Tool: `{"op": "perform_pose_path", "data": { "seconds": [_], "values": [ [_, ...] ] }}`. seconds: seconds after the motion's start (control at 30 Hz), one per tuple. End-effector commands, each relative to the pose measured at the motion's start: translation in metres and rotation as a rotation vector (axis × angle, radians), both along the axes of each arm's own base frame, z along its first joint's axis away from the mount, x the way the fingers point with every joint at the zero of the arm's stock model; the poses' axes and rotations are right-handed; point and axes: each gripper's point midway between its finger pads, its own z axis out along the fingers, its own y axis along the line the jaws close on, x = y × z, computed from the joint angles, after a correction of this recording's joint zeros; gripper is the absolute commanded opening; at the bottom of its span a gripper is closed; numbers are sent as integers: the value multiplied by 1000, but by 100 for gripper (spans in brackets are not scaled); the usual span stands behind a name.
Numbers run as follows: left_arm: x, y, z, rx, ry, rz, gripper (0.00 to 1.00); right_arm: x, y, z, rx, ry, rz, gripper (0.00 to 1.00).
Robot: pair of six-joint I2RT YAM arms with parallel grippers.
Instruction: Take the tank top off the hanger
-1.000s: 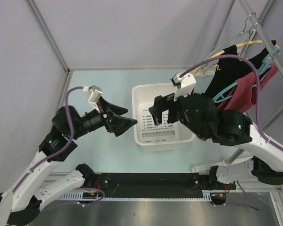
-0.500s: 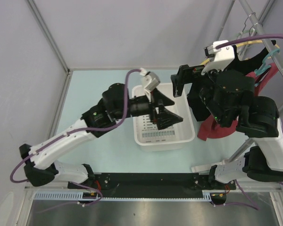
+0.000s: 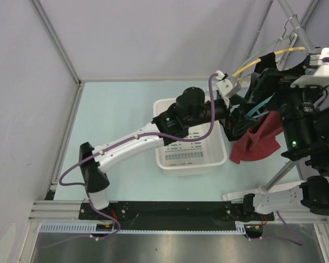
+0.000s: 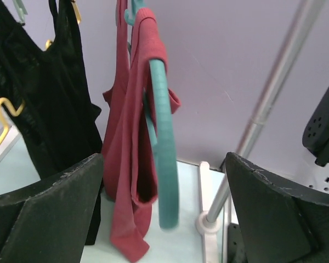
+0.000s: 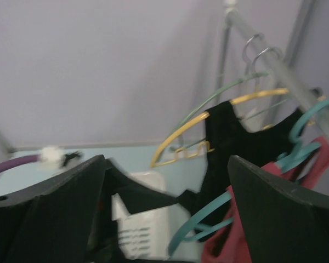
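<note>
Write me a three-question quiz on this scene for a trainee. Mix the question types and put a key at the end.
1. True or false: the red tank top hangs on the teal hanger.
2. Multiple choice: what colour is the hanger carrying the black tank top? A) yellow B) teal C) white
3. Fill in: the left gripper faces the red tank top with its jaws ____.

Key: 1 true; 2 A; 3 open.
</note>
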Motion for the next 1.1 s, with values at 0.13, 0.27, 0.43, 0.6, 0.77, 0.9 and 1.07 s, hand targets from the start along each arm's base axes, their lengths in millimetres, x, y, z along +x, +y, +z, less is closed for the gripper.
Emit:
{"op": "perform_pose_path", "data": {
  "seconds": [0.13, 0.27, 0.43, 0.6, 0.77, 0.9, 1.07],
  "values": [
    [13, -27, 33, -116, -69, 4, 89, -18, -17, 0, 32, 62, -28, 100],
    [15, -37, 37, -133, -57, -12, 70, -18, -17, -4, 21, 64, -30, 100],
    [16, -48, 27, -104, -44, -35, 21, -18, -18, -13, 16, 60, -30, 100],
    [19, -44, 40, -109, -18, -14, 0, -18, -18, -19, 1, 71, -36, 100],
    [13, -29, 69, -142, 5, -8, 0, -19, -20, -15, 5, 74, -37, 100],
    [2, -12, 98, -203, 14, -56, 0, -18, -21, -8, 13, 65, -31, 100],
    [-4, 6, 127, -282, 48, -141, 0, -18, -18, -3, -5, 66, -32, 100]
  ]
}}
